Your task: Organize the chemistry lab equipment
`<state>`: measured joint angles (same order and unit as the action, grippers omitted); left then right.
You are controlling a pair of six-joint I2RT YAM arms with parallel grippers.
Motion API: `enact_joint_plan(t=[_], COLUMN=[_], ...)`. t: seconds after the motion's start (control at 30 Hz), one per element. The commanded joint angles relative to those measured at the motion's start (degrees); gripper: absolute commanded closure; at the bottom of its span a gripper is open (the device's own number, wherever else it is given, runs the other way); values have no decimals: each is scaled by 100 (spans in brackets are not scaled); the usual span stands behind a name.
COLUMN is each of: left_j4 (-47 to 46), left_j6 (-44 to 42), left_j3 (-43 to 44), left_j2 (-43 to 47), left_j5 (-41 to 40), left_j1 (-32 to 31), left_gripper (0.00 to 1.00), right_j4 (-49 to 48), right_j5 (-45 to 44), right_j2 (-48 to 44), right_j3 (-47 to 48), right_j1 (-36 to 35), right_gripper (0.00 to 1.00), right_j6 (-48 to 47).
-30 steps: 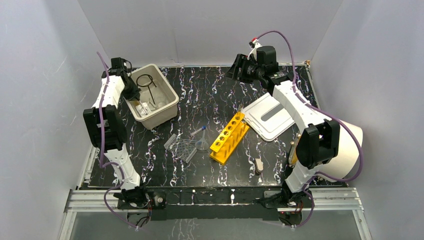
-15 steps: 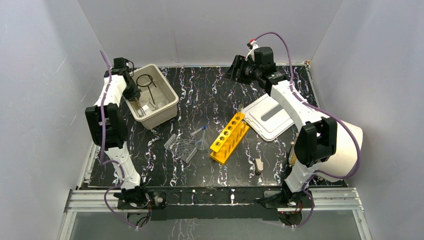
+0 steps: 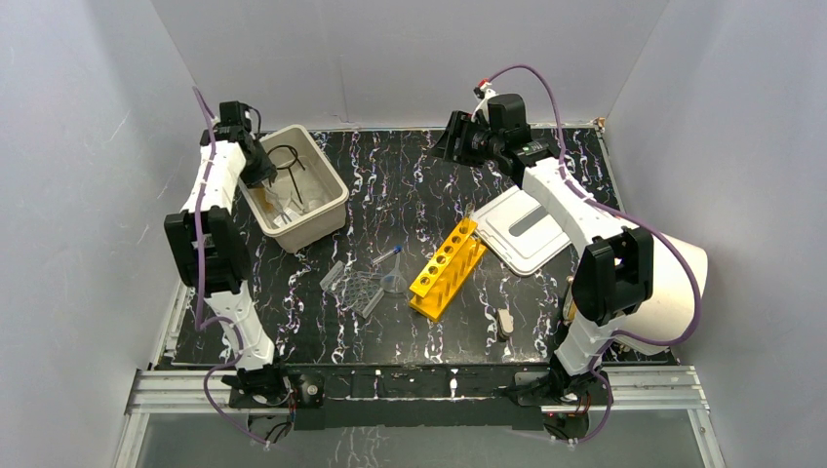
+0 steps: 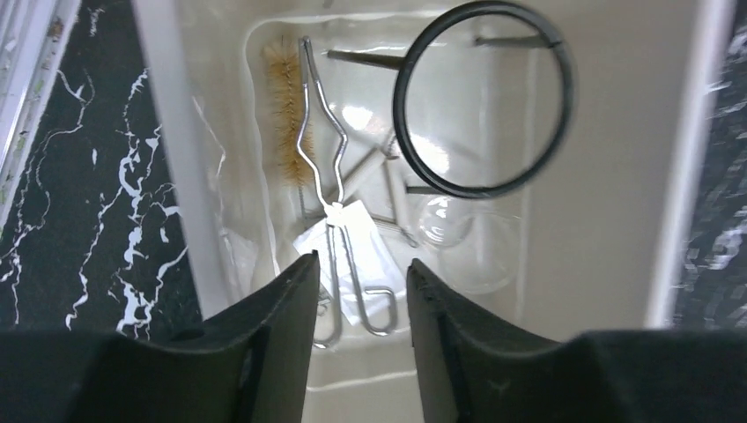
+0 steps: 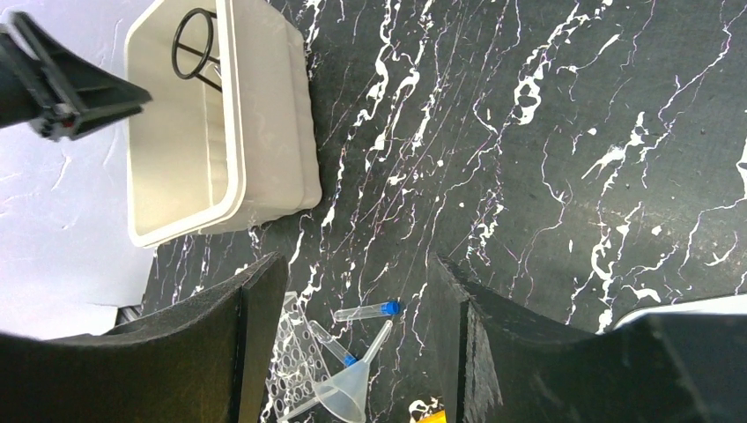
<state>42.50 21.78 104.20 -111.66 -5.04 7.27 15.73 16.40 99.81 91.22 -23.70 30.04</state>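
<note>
My left gripper (image 3: 259,174) (image 4: 359,263) hangs open and empty over the beige bin's left part. Below it in the bin lie metal tongs (image 4: 328,176), a bristle brush (image 4: 284,115), a black wire loop (image 4: 483,97) (image 3: 286,156) and a small clear glass dish (image 4: 449,225). My right gripper (image 3: 451,138) (image 5: 352,264) is open and empty, high over the far middle of the table. Mid-table lie a yellow six-hole tube rack (image 3: 447,266), a clear ridged tray (image 3: 353,290) (image 5: 295,361), a clear funnel (image 3: 394,281) (image 5: 352,388) and two blue-capped tubes (image 5: 366,310).
The beige bin (image 3: 327,210) (image 5: 264,132) stands at the far left. Its white slotted lid (image 3: 531,229) lies right of the rack. A big white cylinder (image 3: 678,283) sits at the right edge. A small beige piece (image 3: 504,320) lies near the front.
The right gripper has drifted a little left along the far side. The left wrist has shifted slightly toward the back over the bin. The left gripper has opened and let go of the metal tongs in the bin.
</note>
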Motion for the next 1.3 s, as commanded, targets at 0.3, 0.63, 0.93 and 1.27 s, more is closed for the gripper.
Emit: enact_joint_plan(t=[0.3,0.63,0.93,1.27], left_j4=[-280,-726,-1024,-1360], left_j6=[278,424,344,255], left_j3=[-1190,-1691,-1589,-1272], left_j2=[1938,1689,1143,649], left_j5=[-258,1264,2279,3225], left_j1=[625,776,776,767], left_gripper=[2,2,9,17], right_j4=[-49,-14,-150,416], right_j5=[-114,-154,-168,-632], right_j2=[-327,-436,-544,-98], right_j3=[140,2,-244,309], right_j1=[-331,-481,-575,-1082], right_gripper=[29,29,29,30], right_j6=[-331,-385,-433,-1131])
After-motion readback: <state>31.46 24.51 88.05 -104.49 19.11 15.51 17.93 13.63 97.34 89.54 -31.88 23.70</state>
